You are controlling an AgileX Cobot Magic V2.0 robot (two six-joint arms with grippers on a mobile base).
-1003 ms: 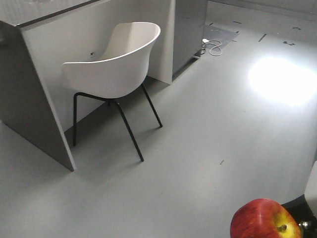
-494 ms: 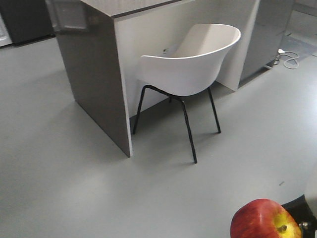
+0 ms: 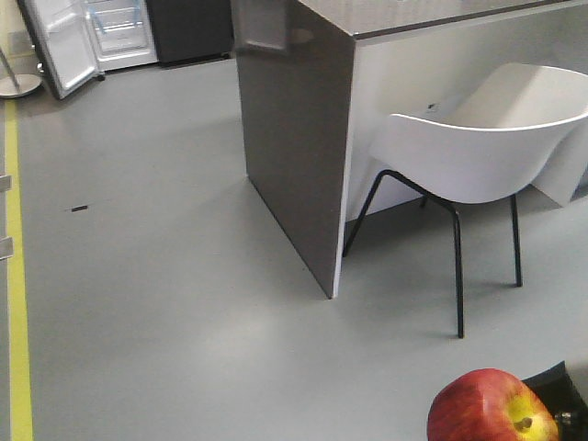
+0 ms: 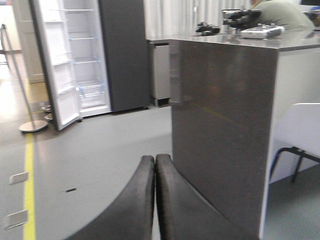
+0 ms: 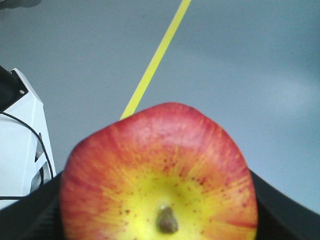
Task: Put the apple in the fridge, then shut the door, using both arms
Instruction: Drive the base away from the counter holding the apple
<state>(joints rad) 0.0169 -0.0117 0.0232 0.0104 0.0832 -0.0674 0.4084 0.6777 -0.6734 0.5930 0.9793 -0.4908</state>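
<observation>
Right gripper (image 5: pixel 158 218): it is pinching the apple (image 5: pixel 159 176), with black fingers (image 5: pixel 283 206) showing at both of its flanks. The apple is sitting between them with the stem dimple and yellow patch facing the wrist camera, red skin toward the far side. It is hanging over bare grey floor (image 5: pixel 260 60); a yellow line (image 5: pixel 156 56) is running across the floor beyond the gripper.

Left gripper (image 4: pixel 155 160): its two dark fingers (image 4: pixel 137 200) are lying pressed together, with nothing between them.

Fridge (image 4: pixel 122 55): it is standing ahead of the left gripper and to its left, well apart. The door (image 4: pixel 52 65) is standing open, white inner side and bins showing, and the white shelves are in view just beside it.

Counter (image 4: pixel 225 130): its dark side panel is standing ahead of the left gripper and to its right, nearer than the fridge. A white chair (image 4: pixel 300 127) is standing at the counter's far right side.

Front view: the apple is showing in the lower right corner, and the fridge is sitting at the top left, far from it, across open floor.
</observation>
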